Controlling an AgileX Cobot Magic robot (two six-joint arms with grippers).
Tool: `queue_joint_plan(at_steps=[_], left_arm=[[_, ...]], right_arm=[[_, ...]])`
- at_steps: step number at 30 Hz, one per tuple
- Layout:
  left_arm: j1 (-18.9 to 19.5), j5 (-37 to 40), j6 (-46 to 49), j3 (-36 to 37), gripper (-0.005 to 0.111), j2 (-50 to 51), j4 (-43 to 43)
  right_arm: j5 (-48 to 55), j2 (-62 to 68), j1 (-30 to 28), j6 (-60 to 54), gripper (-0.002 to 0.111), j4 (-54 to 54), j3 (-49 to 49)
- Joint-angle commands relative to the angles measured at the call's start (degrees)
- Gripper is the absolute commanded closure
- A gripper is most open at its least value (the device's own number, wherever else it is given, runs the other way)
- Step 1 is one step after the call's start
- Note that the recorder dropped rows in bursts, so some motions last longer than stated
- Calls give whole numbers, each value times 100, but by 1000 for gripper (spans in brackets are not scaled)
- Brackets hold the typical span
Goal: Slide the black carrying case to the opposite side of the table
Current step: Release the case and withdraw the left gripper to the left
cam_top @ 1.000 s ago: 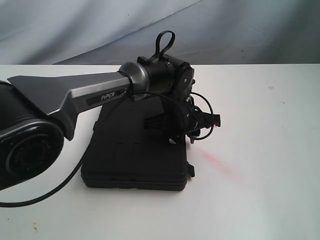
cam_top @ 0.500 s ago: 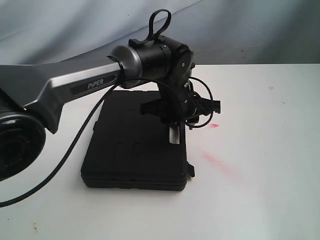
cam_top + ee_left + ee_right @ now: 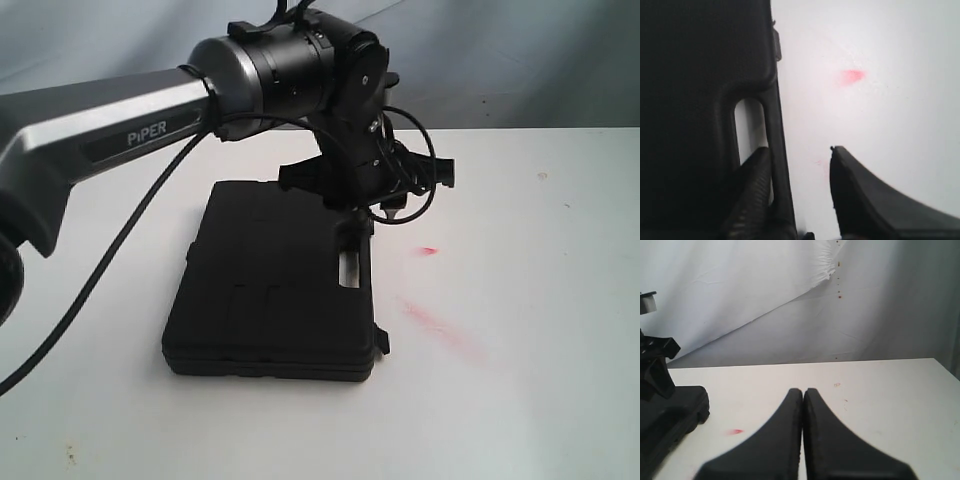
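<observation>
Left wrist view: case [image 3: 690, 100] edge between fingers [image 3: 860, 200]

The silver-grey left arm [image 3: 90, 125] bore "PiPER" lettering; black cables [image 3: 128, 238] looped beside its black wrist housing [image 3: 320, 70]; the left gripper [image 3: 797, 150] was black.

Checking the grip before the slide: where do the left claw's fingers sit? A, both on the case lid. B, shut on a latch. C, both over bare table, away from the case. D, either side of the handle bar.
D: the left wrist view shows the left claw open, one finger over the case handle cut-out, the other over the table.
</observation>
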Motion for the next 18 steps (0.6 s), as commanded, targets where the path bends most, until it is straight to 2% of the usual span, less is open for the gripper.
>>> queue_joint_plan(at_steps=[1,6,11,18], left_arm=[[-149,93,-9,2,68,-294,109],[-196,60,1,292,68,-561,115],[-104,-841,-13,1769,69,-1477,115],[189,-1736,161,3427,69,-2785,135]], right_arm=[[-11,-33,-34,-17,108,49,21],[-11,-33,-34,-17,108,49,21],[-11,-33,-34,-17,108,49,21],[-11,-33,-34,-17,108,49,21]])
